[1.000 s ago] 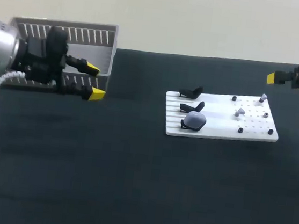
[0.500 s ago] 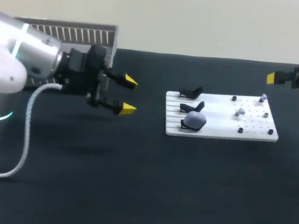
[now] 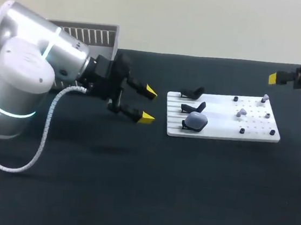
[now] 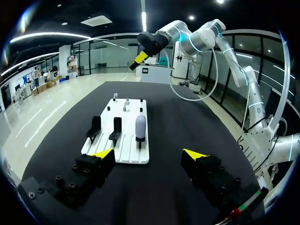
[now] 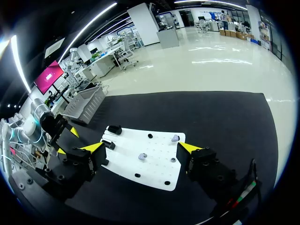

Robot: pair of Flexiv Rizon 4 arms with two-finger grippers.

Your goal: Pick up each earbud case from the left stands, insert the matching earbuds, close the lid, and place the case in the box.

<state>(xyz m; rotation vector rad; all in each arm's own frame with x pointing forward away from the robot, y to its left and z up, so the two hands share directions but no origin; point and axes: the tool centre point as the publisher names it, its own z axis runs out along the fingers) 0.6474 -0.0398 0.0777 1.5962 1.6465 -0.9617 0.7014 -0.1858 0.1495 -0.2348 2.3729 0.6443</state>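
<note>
Head view: the table point(image 3: 131, 186) is covered in a matte black cloth. On it lies a flat white board point(image 3: 256, 136), grooved along one half and dotted with small holes on the other. Three curved black stands point(image 3: 192, 92) sit on the grooved half. The nearest of them carries the earbud case point(image 3: 196, 119), a smooth, rounded grey-blue shell. The pale earbuds point(image 3: 241, 112) and the black pegs point(image 3: 242, 131) are too small to read in detail. The left hand point(image 3: 148, 105) hangs near the board's stand end, its yellow wedge tips spread wide and empty. The slatted grey box point(image 3: 102, 36) is partly hidden behind that arm. The right hand point(image 3: 272, 78) is cut off at the edge, with one tip showing.

Left wrist view: the left hand point(image 4: 148, 153) shows blocky black fingers spread wide, with nothing between them. Ahead lies the board point(image 4: 126, 150), with the case point(image 4: 140, 125) upright on its stand beside two bare stands point(image 4: 95, 127). The earbuds point(image 4: 126, 101) beyond are mere specks.

Right wrist view: the right hand point(image 5: 143, 147) is wide open and holds nothing, above the board point(image 5: 154, 168). Two earbuds point(image 5: 175, 138) lie on the holed half. One finger covers the near stands, and the case cannot be made out. The box point(image 5: 84, 103) stands beyond the left hand point(image 5: 67, 141).
</note>
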